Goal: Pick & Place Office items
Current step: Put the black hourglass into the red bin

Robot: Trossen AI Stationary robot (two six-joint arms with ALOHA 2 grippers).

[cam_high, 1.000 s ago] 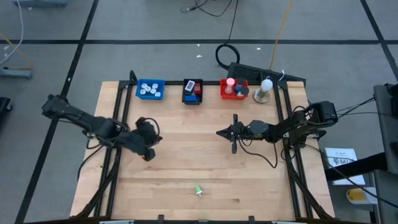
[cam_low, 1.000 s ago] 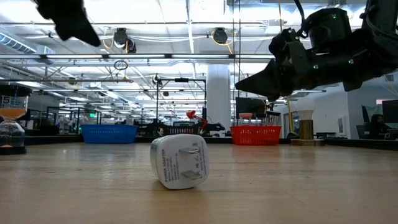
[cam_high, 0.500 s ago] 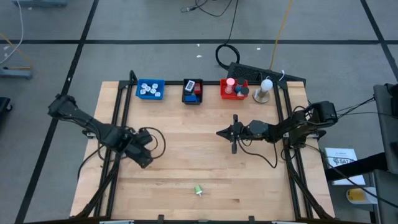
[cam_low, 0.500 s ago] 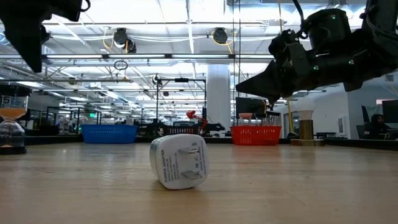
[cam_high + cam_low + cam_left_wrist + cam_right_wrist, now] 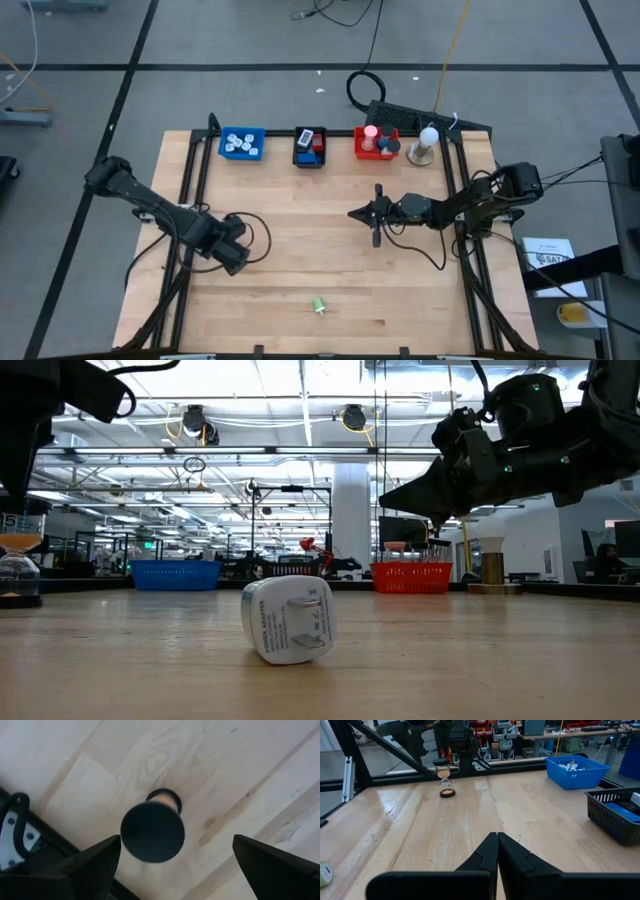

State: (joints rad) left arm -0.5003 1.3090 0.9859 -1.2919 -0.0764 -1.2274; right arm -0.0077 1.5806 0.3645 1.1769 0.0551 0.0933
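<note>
Item: hourglass [image 5: 152, 832], black-capped with orange sand, standing upright on the left part of the table [image 5: 400, 290], long axis vertical; seen cap-on from the left wrist view. Left gripper [image 5: 232, 252] directly above it, fingers [image 5: 90, 865] spread wide to either side of the cap and clear of it, grasping nothing; any close on it would, by judgement, call for a straight descent, as the cap sits roughly centred between the fingers. Second item: white plug-in charger [image 5: 288, 620], lying on its side near the table's front edge, well apart from both grippers and about equally far from each. Right gripper [image 5: 356, 213] hanging over the table's middle, fingers clenched together, empty. Far edge: blue tray [image 5: 260, 140], black tray [image 5: 298, 150] and red tray [image 5: 358, 150], each holding small items, and a white ball-topped stand [image 5: 427, 145] just beside the red one. Surface: pale wood planks, flat, black-framed. Room: open workshop, ceiling strip lights, a column, benches and shelving beyond.
</note>
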